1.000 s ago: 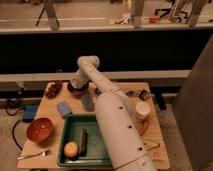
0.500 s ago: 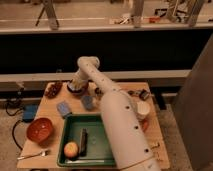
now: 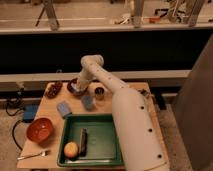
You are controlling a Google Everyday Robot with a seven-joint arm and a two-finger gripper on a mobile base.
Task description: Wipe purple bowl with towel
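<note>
The purple bowl [image 3: 75,88] sits at the back left of the wooden table [image 3: 47,112]; it is small and dark with a lighter rim. My white arm reaches from the lower right across the table, and my gripper [image 3: 78,88] points down into this bowl. A pale patch under the gripper, inside the bowl, looks like the towel [image 3: 75,91], and the wrist covers most of it. The gripper's tip is hidden by the wrist and the bowl.
An orange-red bowl [image 3: 40,129] stands front left with a fork [image 3: 33,155] before it. A green tray [image 3: 111,152] holds an apple [image 3: 71,149] and a dark bar [image 3: 83,140]. A blue sponge [image 3: 64,108], a blue cup [image 3: 88,102], a metal cup [image 3: 99,93] and a brown item [image 3: 53,90] surround the purple bowl.
The arm's lower part has shifted slightly. The gripper stays at the purple bowl, with only a small movement over it.
</note>
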